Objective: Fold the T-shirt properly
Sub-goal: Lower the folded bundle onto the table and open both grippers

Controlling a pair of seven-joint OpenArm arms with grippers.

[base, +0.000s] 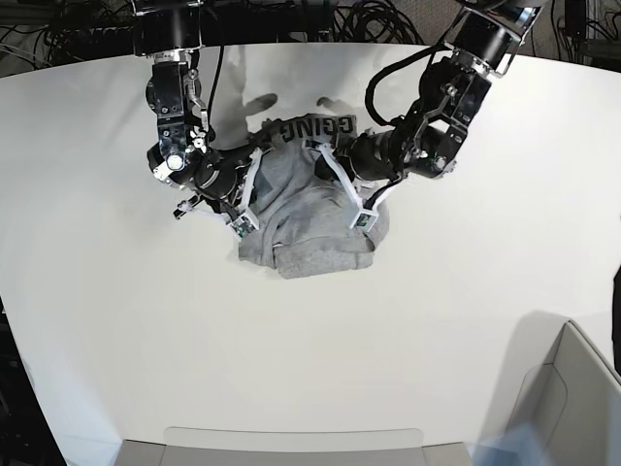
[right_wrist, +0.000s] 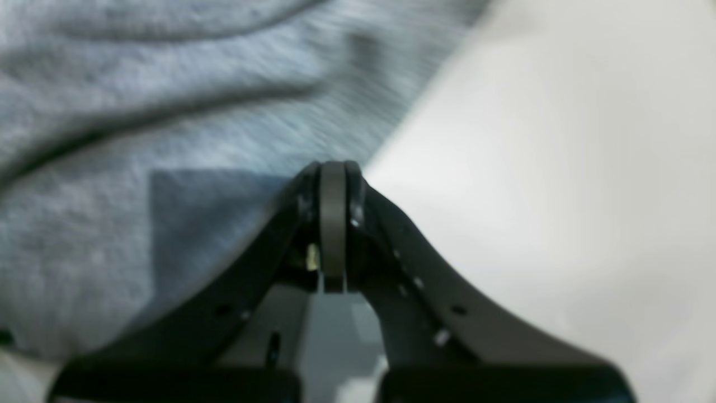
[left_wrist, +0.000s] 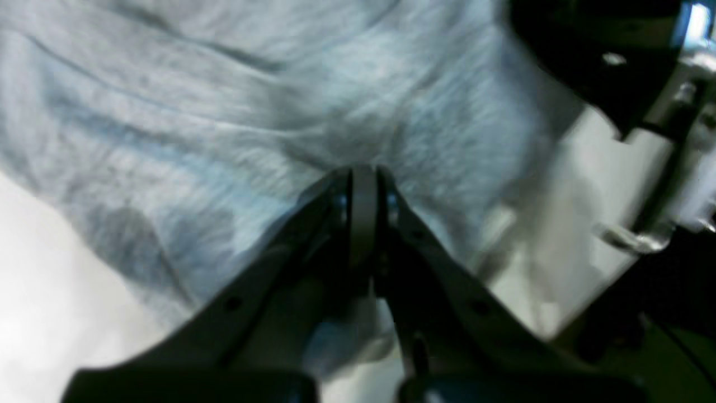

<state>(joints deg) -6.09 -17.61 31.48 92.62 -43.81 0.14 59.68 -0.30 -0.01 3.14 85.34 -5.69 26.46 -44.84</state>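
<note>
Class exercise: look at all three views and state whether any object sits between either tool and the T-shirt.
Nothing visible does. Both tools are shut. The left tool and right tool sit right against the grey T-shirt; only bare white table surrounds it.

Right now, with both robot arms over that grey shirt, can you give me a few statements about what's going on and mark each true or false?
1. The T-shirt lies flat and fully spread out. False: it is bunched and lifted between the arms.
2. Black lettering shows on the shirt's far edge. True.
3. The left gripper is wide open. False: its jaws are closed.
4. The right gripper is closed beside grey cloth. True.
5. The shirt sits on a white table. True.
</note>
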